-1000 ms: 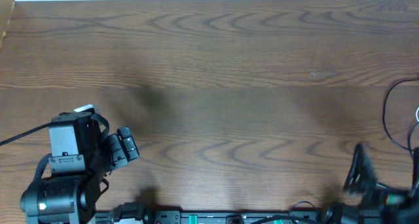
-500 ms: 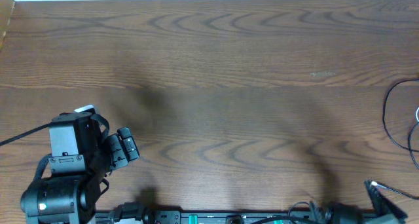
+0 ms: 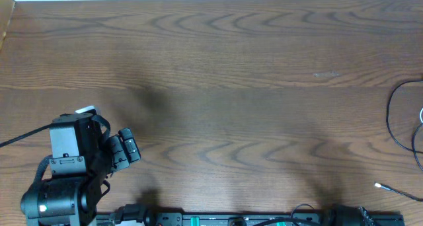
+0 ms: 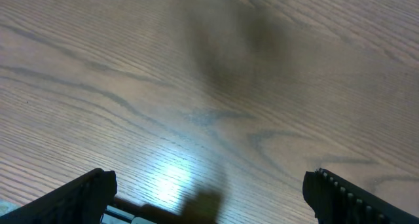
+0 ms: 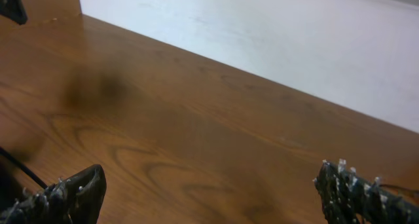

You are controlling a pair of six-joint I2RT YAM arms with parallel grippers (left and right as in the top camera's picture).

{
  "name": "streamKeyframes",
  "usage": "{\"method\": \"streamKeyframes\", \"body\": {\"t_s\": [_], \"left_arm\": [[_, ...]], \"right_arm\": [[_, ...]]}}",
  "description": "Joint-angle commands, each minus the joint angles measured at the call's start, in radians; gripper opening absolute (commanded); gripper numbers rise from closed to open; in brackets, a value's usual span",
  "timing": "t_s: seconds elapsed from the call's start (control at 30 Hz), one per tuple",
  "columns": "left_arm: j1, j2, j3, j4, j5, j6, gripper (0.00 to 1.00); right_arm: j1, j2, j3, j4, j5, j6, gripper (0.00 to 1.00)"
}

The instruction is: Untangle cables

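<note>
brown wood-grain table (image 3: 218,67) is seen from above, with the cables (image 3: 391,120) laid at its far right edge: thin black loops, partly cut off by the frame, and one small plug end (image 3: 378,185) lying apart from them nearer the front edge. the left gripper (image 4: 209,179) is held wide open above the wood near the front left. the right gripper (image 5: 211,178) is likewise spread wide open, gripping nothing.
</note>
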Motion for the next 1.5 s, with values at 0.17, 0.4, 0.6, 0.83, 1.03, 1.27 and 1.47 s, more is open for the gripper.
{"method": "streamKeyframes", "body": {"t_s": [0.17, 0.4, 0.6, 0.83, 1.03, 1.27, 1.47], "left_arm": [[0.004, -0.001, 0.017, -0.003, 0.01, 0.006, 0.97], [0.004, -0.001, 0.017, -0.003, 0.01, 0.006, 0.96], [0.004, -0.001, 0.017, -0.002, 0.009, 0.007, 0.97], [0.004, -0.001, 0.017, 0.009, 0.009, 0.011, 0.96], [0.004, -0.001, 0.017, 0.016, 0.009, 0.015, 0.96], [0.004, -0.001, 0.017, 0.016, 0.009, 0.018, 0.97], [0.004, -0.001, 0.017, 0.015, 0.009, 0.018, 0.96]], "right_arm": [[0.011, -0.008, -0.023, 0.188, 0.011, -0.027, 0.99], [0.011, -0.008, -0.225, 0.466, -0.044, -0.006, 0.99], [0.01, -0.008, -0.457, 0.8, -0.054, 0.117, 0.99], [0.01, -0.008, -0.718, 1.137, 0.049, 0.26, 0.99], [0.01, -0.008, -0.911, 1.247, 0.065, 0.309, 0.99], [0.01, -0.008, -1.11, 1.384, 0.167, 0.377, 0.99], [0.01, -0.008, -1.206, 1.415, 0.186, 0.387, 0.99]]}}
